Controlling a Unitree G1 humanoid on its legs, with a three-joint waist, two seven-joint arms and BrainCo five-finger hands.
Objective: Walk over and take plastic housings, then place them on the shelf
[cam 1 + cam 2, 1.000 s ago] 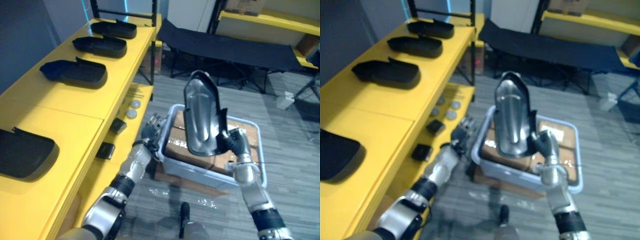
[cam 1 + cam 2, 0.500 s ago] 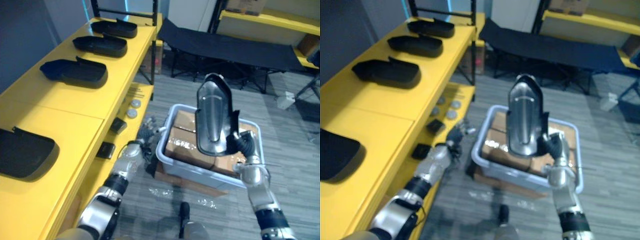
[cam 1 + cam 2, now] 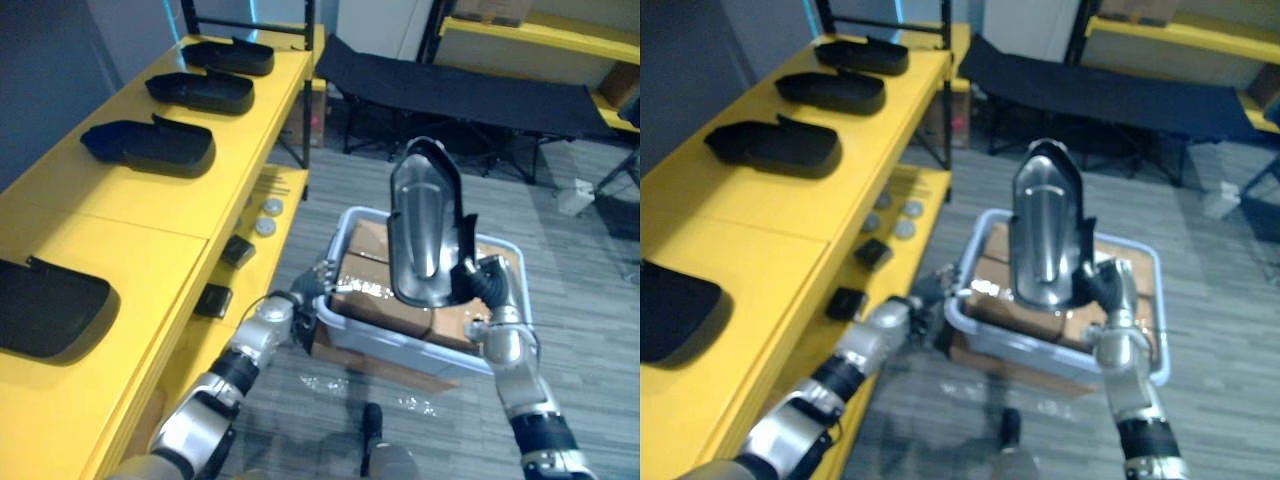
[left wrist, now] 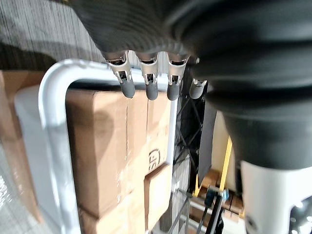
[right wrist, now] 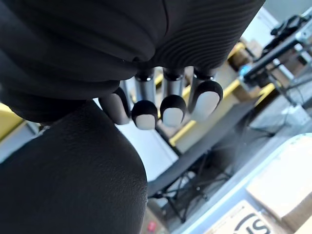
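The plastic housing [image 3: 425, 235] stands upright above the grey bin [image 3: 400, 345], its lower edge gripped by the right hand [image 3: 480, 282]. At 8 o'clock the left hand [image 3: 298, 306] hangs loose-fingered by the bin's corner. At 9 o'clock the yellow shelf [image 3: 150, 215] has bare stretches between shelved housings [image 3: 150, 145].

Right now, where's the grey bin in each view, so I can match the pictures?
Left eye view: bin at centre, under the raised housing.
Right eye view: bin at centre, likewise.
Left wrist view: the bin's pale rim just past the left hand.
Right wrist view: the bin's rim beyond the right hand.
Shared landmark: cardboard boxes inside it.
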